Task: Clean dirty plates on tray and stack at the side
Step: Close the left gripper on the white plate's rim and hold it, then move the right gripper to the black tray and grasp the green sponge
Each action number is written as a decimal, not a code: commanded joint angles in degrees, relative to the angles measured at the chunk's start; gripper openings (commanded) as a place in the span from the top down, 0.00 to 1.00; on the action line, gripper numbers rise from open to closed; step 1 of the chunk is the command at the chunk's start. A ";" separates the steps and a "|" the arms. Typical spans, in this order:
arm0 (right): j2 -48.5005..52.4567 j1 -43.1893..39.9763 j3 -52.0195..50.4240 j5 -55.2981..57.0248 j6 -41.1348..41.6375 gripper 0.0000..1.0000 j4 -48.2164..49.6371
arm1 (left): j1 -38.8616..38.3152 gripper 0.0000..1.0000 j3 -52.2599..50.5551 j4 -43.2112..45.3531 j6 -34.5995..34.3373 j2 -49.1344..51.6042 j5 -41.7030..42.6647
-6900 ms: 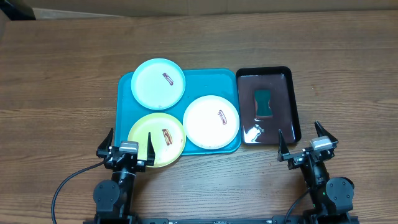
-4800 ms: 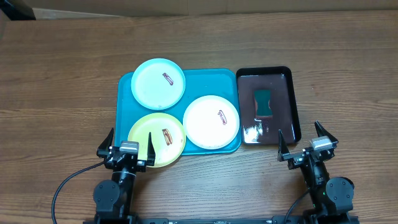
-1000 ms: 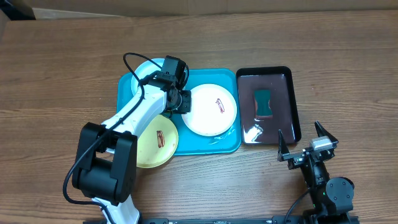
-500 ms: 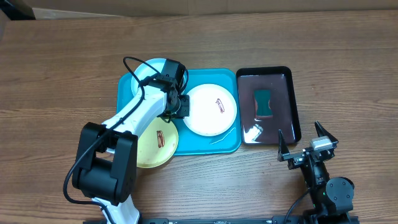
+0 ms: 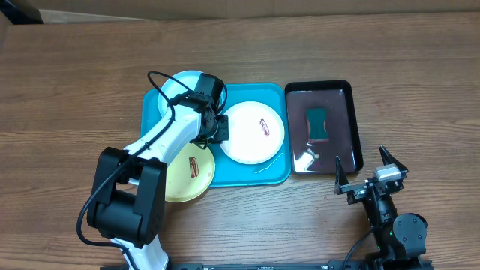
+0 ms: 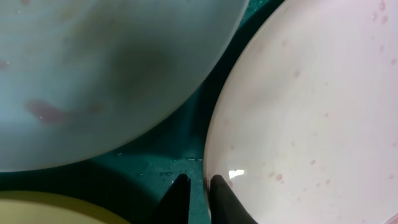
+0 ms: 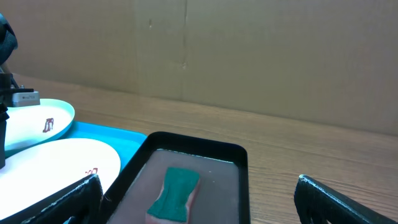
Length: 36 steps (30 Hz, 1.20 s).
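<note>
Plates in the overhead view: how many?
3. Cyan plate at the tray's back left, partly covered; yellow-green plate front left, overhanging the rim; white plate mid-tray. None seem hidden.

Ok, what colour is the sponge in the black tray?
The sponge is teal-green and lies in the black tray. The overhead view shows it best.

Narrow gap between white plate (image 6: 311, 112), cyan plate (image 6: 93, 74)

Turquoise tray (image 5: 251, 93); white plate (image 5: 253, 136); yellow-green plate (image 5: 187, 177).
</note>
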 commanded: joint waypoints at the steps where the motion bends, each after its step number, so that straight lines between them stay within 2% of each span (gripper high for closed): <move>1: -0.50 -0.44 -0.59 -0.11 0.02 0.00 0.17 | -0.44 0.86 -0.90 0.24 -1.27 0.63 -0.59; 22: -0.50 -0.44 -0.59 -0.70 0.07 0.00 0.92 | -1.62 0.84 -0.90 0.28 -1.25 1.29 -1.03; 25: -0.50 -0.44 -0.42 -4.74 3.34 0.00 3.78 | -1.62 0.84 -0.90 0.44 -1.25 1.29 -1.07; 32: 1.18 -0.44 11.76 -2.01 3.45 0.00 -0.15 | -1.62 0.84 -0.90 0.92 -1.25 1.29 -1.05; 36: 8.39 -0.44 24.65 0.68 3.50 0.00 -10.82 | -1.62 0.84 -0.90 0.96 -1.25 1.29 -1.03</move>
